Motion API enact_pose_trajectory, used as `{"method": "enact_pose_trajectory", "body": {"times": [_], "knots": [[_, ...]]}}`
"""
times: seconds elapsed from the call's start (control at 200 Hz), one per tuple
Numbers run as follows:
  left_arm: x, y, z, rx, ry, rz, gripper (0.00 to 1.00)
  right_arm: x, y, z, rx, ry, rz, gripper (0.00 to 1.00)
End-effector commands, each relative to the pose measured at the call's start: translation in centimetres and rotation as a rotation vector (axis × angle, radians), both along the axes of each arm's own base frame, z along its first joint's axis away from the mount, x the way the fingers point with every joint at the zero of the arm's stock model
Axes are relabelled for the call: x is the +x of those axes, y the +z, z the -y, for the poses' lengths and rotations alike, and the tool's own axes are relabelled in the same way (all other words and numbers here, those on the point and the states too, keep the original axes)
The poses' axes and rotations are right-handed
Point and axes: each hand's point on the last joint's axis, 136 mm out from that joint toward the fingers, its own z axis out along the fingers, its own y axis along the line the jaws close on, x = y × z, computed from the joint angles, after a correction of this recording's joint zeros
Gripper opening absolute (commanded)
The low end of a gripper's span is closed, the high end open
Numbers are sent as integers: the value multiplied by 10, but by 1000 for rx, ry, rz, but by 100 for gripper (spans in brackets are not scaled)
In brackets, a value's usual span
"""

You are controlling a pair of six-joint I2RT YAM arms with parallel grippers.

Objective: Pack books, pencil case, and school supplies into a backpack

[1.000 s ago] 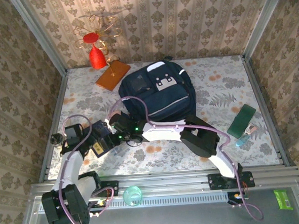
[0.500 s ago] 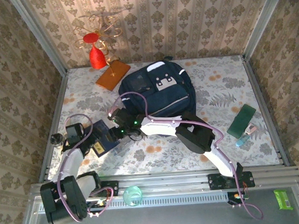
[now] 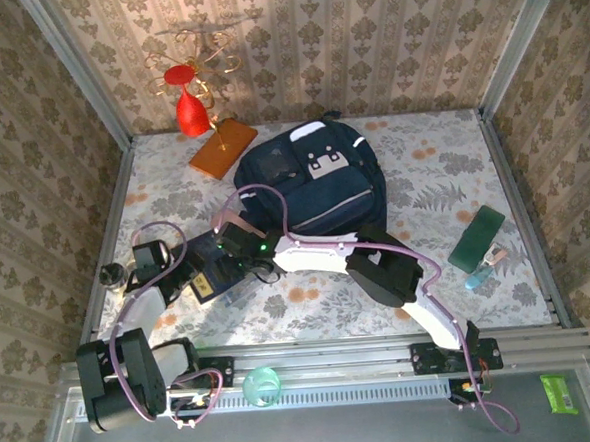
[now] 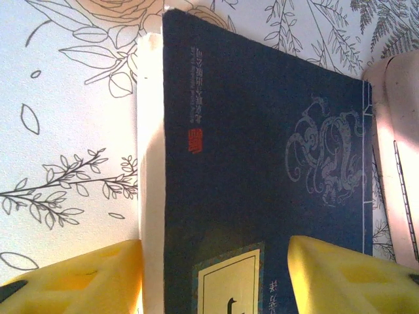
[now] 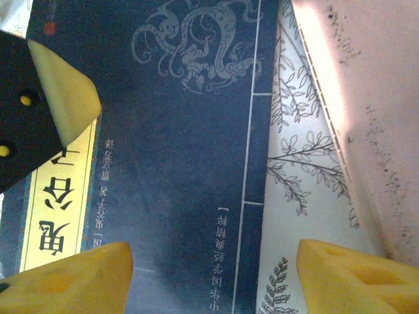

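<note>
A navy blue book (image 3: 215, 270) lies flat on the floral tablecloth, left of the backpack (image 3: 311, 185). My left gripper (image 4: 215, 265) is open over its near end, one finger beside the cream page edge and the other above the cover. In the top view the left gripper (image 3: 191, 280) meets the book from the left. My right gripper (image 5: 216, 265) is open, one finger over the navy blue book (image 5: 170, 131) and one past its spine edge. The pink pencil case (image 5: 366, 98) lies right beside the book. A dark green book (image 3: 478, 236) and small clear supplies (image 3: 488, 261) lie at the right.
An orange flat slab (image 3: 222, 148) and a red vase (image 3: 190, 109) with gold wire stand at the back left. Patterned walls close in three sides. The right arm (image 3: 378, 266) stretches across the front of the backpack.
The left gripper has come further onto the navy book and its fingers have drawn closer together. The right gripper has shifted slightly left over the same book.
</note>
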Motion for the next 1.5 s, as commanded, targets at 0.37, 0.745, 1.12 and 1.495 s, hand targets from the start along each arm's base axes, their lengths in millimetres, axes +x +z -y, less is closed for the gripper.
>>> {"method": "enact_pose_trajectory", "body": {"times": [0.37,0.745,1.12,1.495], "knots": [[0,-2,14,-34,-58,3,49,5,-16,-12,14,-58,-56,65],[2,2,19,-62,-69,22,42,-4,-45,-6,-43,-68,-96,63],[7,24,27,-87,-72,106,34,-9,-49,-2,-41,-64,-105,63],[6,22,22,-54,-57,105,15,-8,-40,-2,-26,-57,-93,63]]}}
